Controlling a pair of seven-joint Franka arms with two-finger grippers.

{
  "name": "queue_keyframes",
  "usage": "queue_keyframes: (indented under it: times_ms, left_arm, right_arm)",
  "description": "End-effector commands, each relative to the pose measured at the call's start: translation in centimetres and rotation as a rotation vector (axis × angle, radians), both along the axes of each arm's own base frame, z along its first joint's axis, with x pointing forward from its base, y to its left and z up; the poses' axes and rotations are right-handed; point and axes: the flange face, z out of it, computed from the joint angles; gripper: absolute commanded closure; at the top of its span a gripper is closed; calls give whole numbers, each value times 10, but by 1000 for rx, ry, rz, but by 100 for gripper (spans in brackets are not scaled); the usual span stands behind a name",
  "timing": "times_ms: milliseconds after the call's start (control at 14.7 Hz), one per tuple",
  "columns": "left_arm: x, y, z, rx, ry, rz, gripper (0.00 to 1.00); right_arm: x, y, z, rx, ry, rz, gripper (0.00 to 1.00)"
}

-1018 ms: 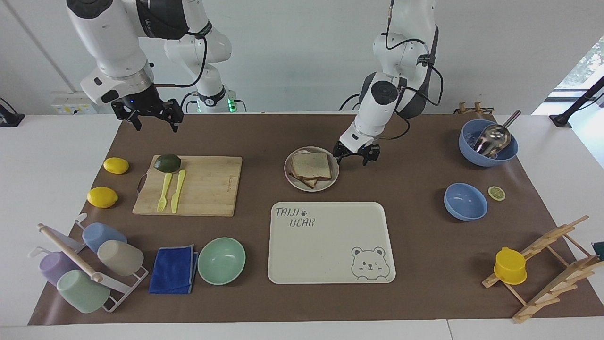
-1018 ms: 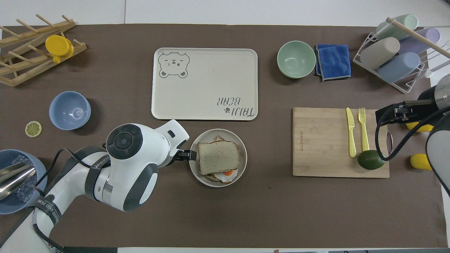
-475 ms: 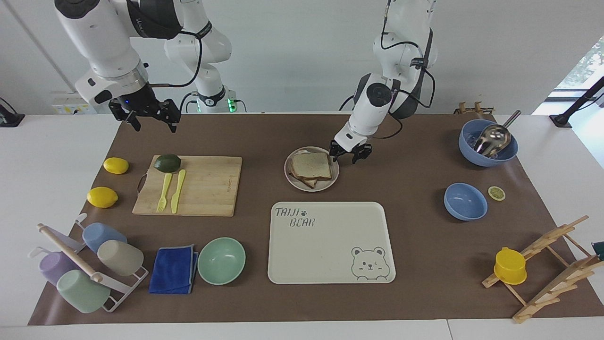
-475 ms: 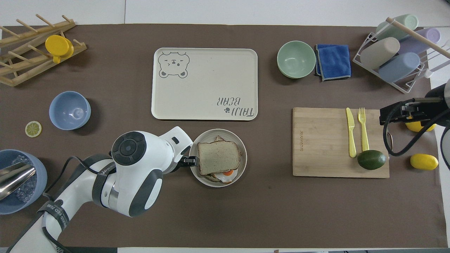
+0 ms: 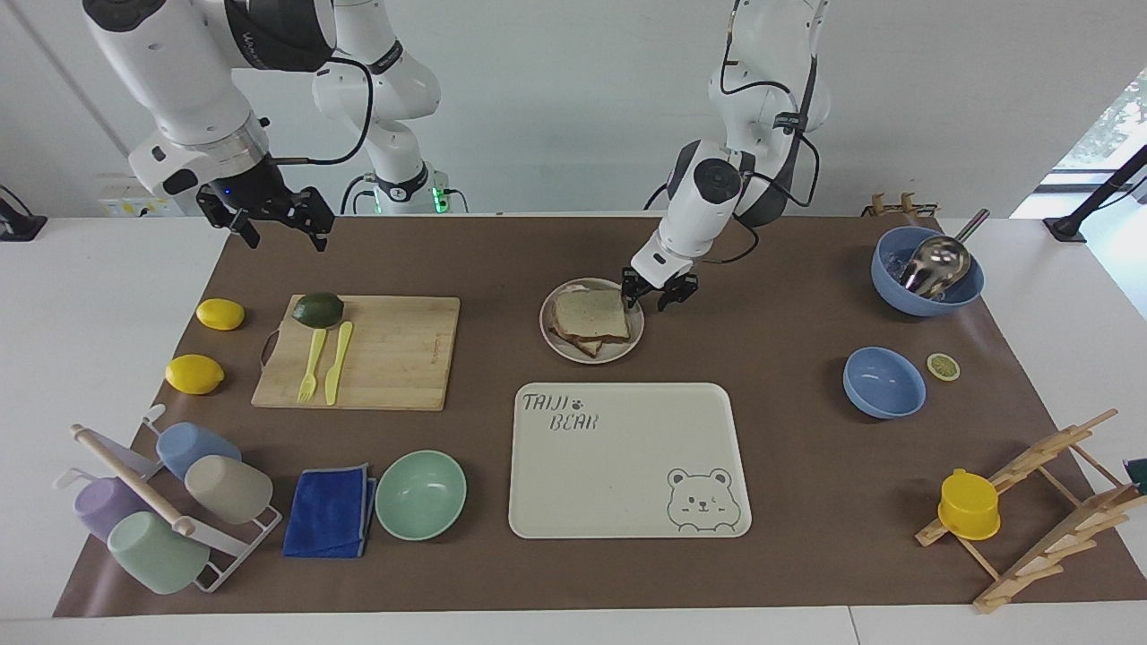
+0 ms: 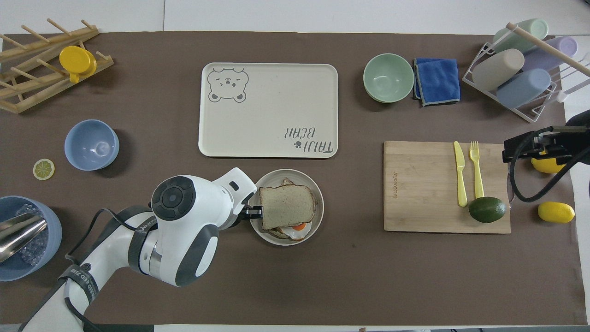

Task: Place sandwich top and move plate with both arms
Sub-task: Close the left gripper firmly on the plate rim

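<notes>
On the brown table, the plate point(image 5: 592, 352) sits just nearer the robots than the tray point(image 5: 627, 466), the sandwich top point(image 5: 590, 313) stacked on it; the left gripper point(image 5: 657, 293), fingers part-open, straddles the plate's rim beside the bread, gripping nothing clearly, while the right gripper point(image 5: 273, 221) waits open above the table

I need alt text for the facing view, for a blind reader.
The left gripper is at the rim of the plate, which holds a sandwich with its sandwich top on. The right gripper waits, open, in the air over the table's edge.
</notes>
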Motion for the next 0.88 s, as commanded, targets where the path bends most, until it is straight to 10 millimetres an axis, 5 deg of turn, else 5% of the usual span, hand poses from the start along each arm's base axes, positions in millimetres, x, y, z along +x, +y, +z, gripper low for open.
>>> queue_keyframes:
  times_ms: [0,814]
  left_arm:
    - [-5,-4,-8,-11,-5,22,44]
    - [-3,-5,-20,-7,-6,27,60]
  right_arm:
    - [0,2,5,29,-18,20,0]
    - [8,11,29,23,-59,39,0]
